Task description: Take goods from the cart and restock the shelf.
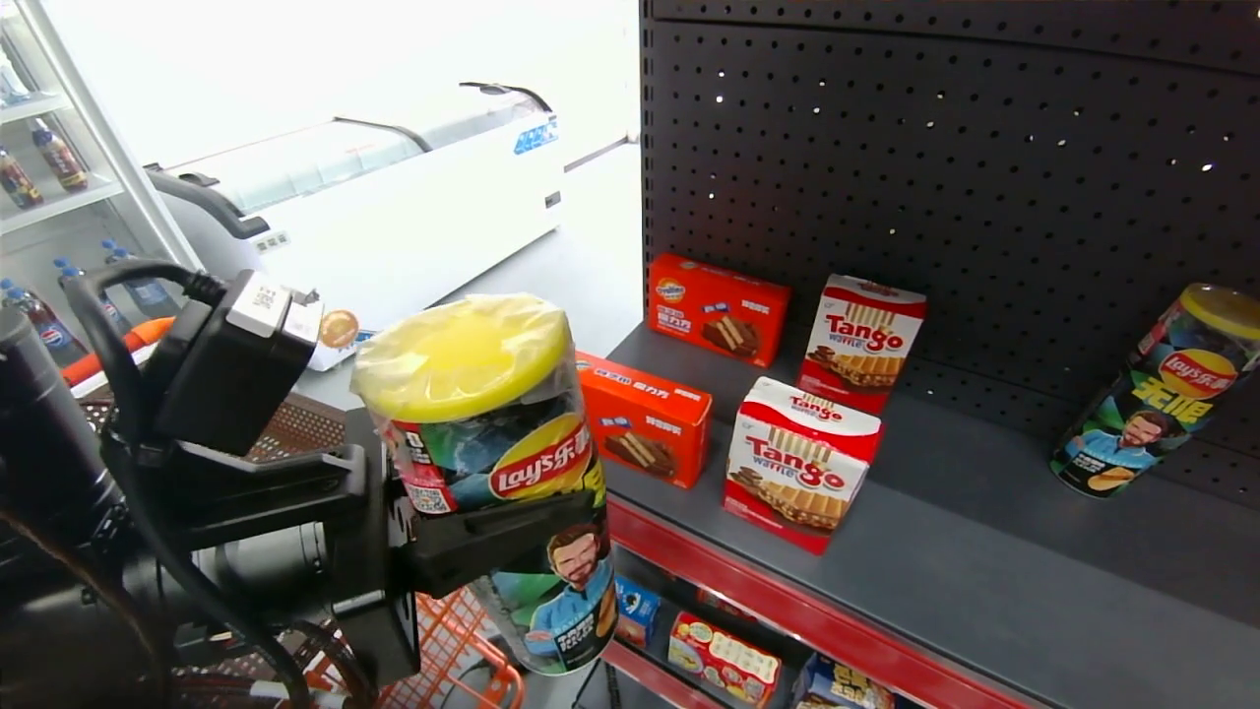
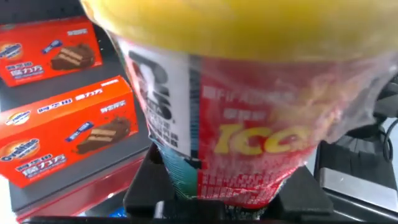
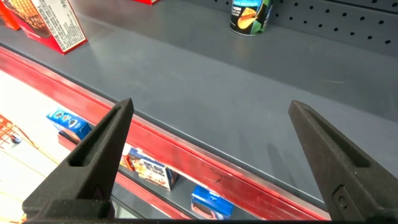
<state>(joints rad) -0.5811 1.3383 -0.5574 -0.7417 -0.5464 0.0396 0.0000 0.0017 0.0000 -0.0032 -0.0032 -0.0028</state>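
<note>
The left jaws are closed tight on a chip can (image 1: 472, 394), gripping it round the middle below its yellow lid. The can stands nearly upright in the air, just off the left end of the shelf (image 1: 984, 561) and above the orange cart (image 1: 453, 650). From the left wrist the can (image 2: 249, 124) looms close, with the two orange boxes beyond it.

On the shelf, one orange box (image 1: 645, 418) sits near the front left corner, close to the held can, and another orange box (image 1: 719, 307) stands behind it by the pegboard (image 1: 935, 148). To their right are two wafer boxes: one (image 1: 799, 463) toward the front, the other (image 1: 863, 340) farther back. Well apart from them, at the right, a second can (image 1: 1152, 394) stands upright near the pegboard.

The right jaws are spread wide and hold nothing. They hang over the red front edge of the shelf (image 3: 249, 93), with the second can (image 3: 250, 15) far behind them.

More packets lie on a lower shelf (image 1: 724, 660) under the red edge. A white freezer (image 1: 394, 197) stands in the room behind the left arm.
</note>
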